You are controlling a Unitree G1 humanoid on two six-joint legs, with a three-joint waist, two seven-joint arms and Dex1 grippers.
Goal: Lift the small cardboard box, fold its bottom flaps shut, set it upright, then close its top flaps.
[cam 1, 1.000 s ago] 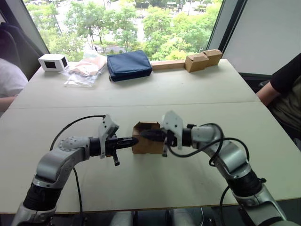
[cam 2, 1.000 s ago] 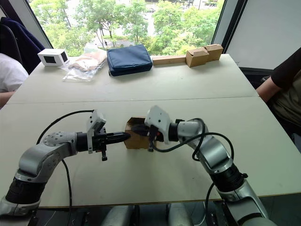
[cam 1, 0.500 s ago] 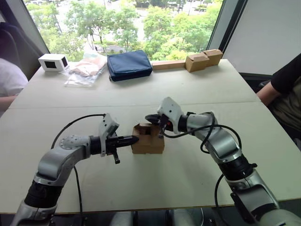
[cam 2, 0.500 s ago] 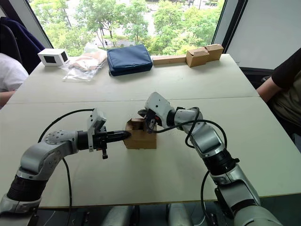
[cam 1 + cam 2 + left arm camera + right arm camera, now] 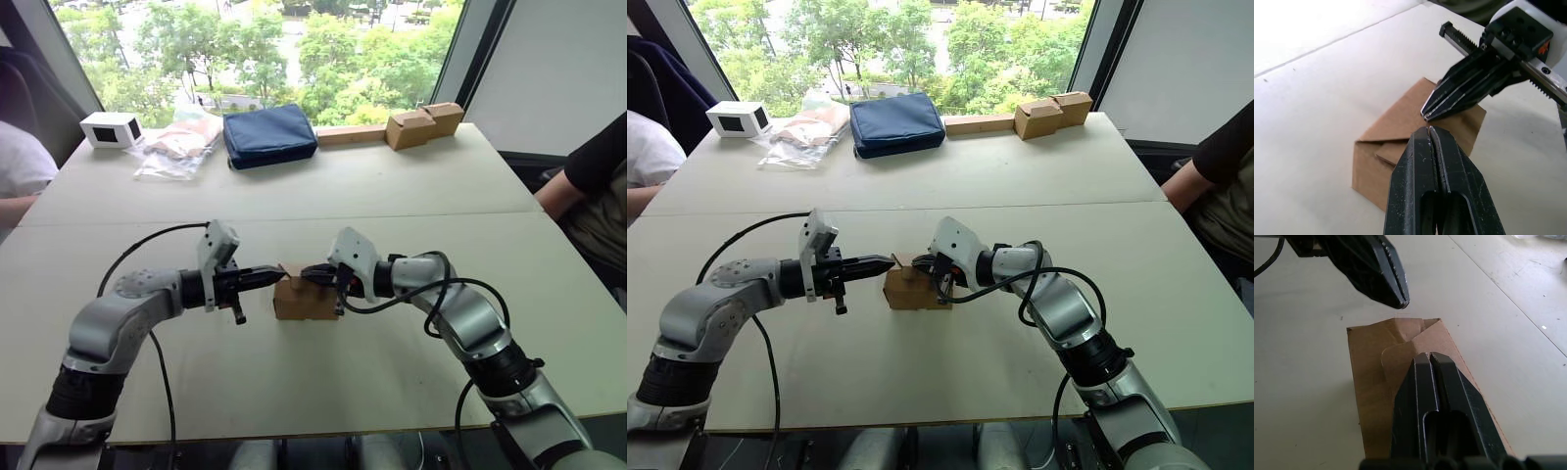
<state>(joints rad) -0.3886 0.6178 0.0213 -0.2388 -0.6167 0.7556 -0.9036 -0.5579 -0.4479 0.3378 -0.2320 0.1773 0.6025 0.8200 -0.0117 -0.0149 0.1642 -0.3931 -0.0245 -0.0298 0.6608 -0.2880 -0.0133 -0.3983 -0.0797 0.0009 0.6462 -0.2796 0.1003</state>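
Left eye view: I judge small cardboard box (image 5: 306, 297) upright, top flaps nearly down, left gripper (image 5: 278, 274) and right gripper (image 5: 308, 272), both pinched together, meeting at its 12 o'clock edge.

one small cardboard box (image 5: 306, 299), two grippers (image 5: 277, 276) (image 5: 312, 273)

No words, labels, brands or numbers could be read anywhere. The box (image 5: 306, 298) was plain brown with no print. The white box (image 5: 110, 128) at the far end of the table (image 5: 392, 186) had a dark window, but nothing on it could be read.
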